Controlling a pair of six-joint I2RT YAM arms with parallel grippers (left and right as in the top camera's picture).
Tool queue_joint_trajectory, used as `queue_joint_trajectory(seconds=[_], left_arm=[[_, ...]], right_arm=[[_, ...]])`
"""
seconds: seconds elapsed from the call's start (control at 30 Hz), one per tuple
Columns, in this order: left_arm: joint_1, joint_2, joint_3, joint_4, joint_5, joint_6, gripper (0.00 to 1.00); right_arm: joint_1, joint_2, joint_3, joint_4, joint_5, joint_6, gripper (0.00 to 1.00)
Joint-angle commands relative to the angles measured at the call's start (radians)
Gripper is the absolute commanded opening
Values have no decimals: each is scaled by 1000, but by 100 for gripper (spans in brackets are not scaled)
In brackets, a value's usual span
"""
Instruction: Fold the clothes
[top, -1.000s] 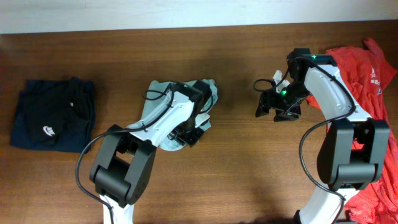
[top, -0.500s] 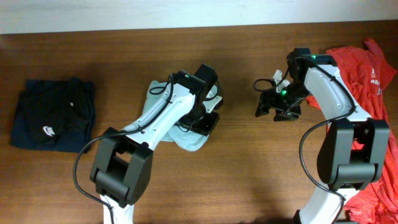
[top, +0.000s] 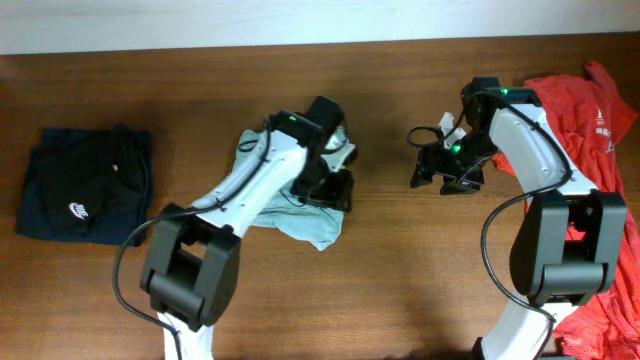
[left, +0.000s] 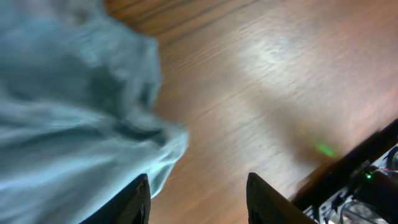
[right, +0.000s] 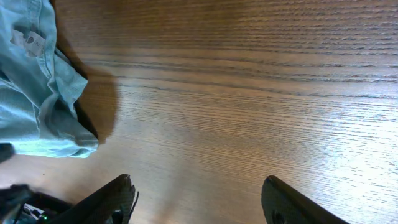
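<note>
left gripper (left: 198, 190): jaws spread, at light-blue shirt (top: 300, 220) edge | right gripper (right: 196, 196): jaws spread, empty, well apart from shirt

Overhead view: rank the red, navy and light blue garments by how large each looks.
1. Red garment: largest, though cut off by the frame edge and partly under the right arm.
2-3. Navy garment and light blue garment look about alike; the left arm covers part of the light blue one, so unranked.
</note>
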Motion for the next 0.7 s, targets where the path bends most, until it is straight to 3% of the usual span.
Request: queue_joint_trajectory(seconds=[0.0,0.1,0.13,0.17,0.23,0.37,0.47,0.67], left_arm=[[74,-42,18,-58,-66,79,50],[91,-42,-5,-93,-359,79,43],[91,-42,-14,-90,-413,79,35],[91,-42,-37,-72,-481,79,20],[91,-42,-114,2,-511,80,1],[90,-41,-275,113,-496,79,0],[90,-41,-355,110,-454,79,0],[92,-82,-305,70,-449,75,1]], right_arm=[[-4,-21,-2,2,2,-11,71],[-4,-21,-2,7,2,-11,71],[-4,-21,-2,9,2,-11,71],[-4,-21,-2,11,2,-10,71],[-4,-21,-2,10,2,-11,71],[-4,-21,-2,8,2,-11,71],[-4,-21,-2,9,2,-11,71],[-4,-21,-2,21,2,-10,72]])
